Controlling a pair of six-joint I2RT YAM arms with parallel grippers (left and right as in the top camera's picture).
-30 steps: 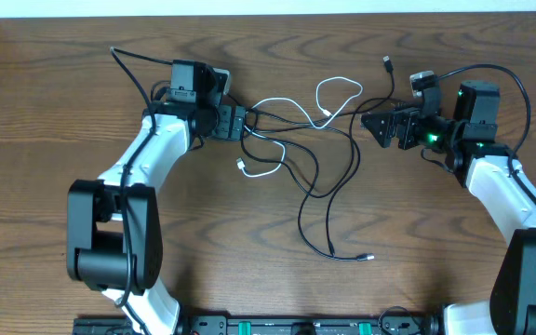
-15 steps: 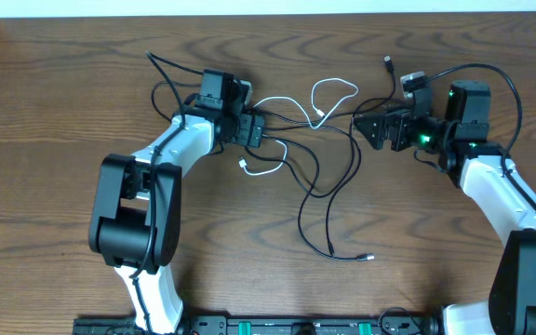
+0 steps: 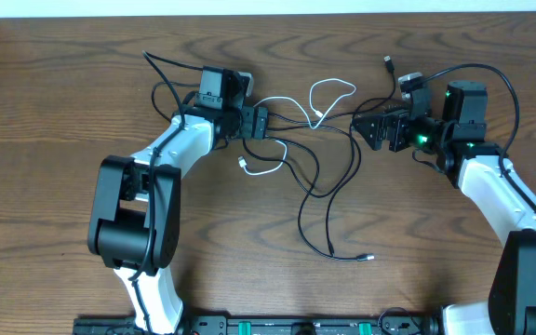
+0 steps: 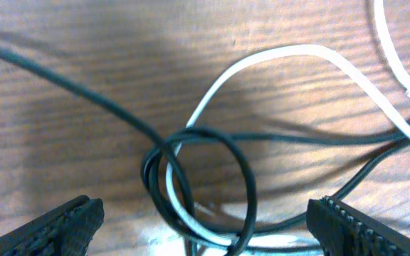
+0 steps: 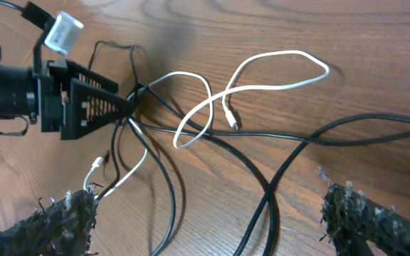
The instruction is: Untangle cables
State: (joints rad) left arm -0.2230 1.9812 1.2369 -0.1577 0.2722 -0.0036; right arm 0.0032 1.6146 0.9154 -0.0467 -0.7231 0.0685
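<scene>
Near table centre, toward 12 o'clock, we log the cables (image 3: 319, 191) tangled. Left gripper (image 4: 206, 213) gapes wide, straddling the black loop (image 4: 250, 181) around the white cable (image 4: 262, 60), probably to pinch it. Right gripper (image 5: 208, 213), at 3 o'clock, is also wide and empty.

Tangled cables (image 3: 310, 140) on seemingly wooden table (image 3: 45, 112)
</scene>
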